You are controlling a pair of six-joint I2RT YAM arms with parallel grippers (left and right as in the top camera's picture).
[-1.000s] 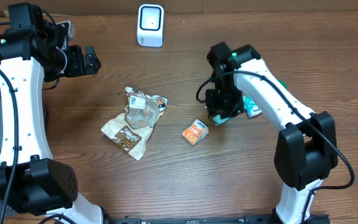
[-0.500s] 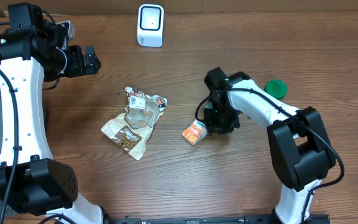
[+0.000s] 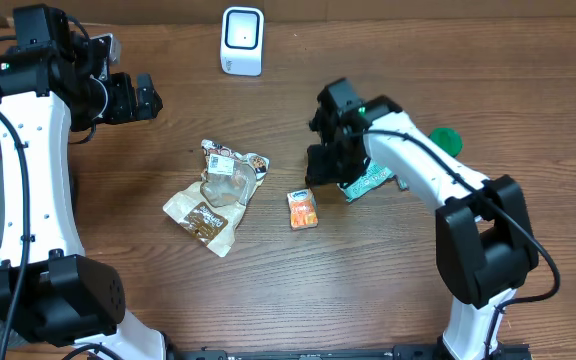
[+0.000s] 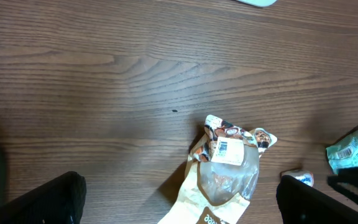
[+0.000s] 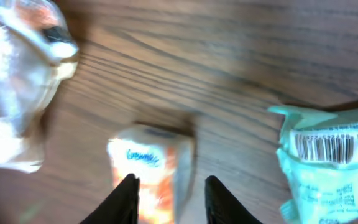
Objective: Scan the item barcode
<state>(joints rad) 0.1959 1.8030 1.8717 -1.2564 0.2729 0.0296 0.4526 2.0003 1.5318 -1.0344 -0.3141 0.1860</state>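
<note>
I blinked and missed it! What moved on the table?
The right pincer dipped to the orange box, which slid a little left and turned, then backed away without holding it. The snack bag, scanner and left pincer stayed put.

1. The left arm (image 3: 30,170) stands along the left edge of the worktop (image 3: 398,290), its white link running up the overhead view and its black wrist bent toward the centre.
2. The left end effector (image 3: 153,97) points right with its jaws spread wide. In its wrist view the fingers (image 4: 36,202) sit at the bottom corners.
3. The right arm (image 3: 423,165) reaches from the near right edge up and leftward.
4. The right end effector (image 3: 318,175) points down, low over the worktop, jaws partly parted. Its fingers (image 5: 128,198) show as two dark tips with a gap between them.
</note>
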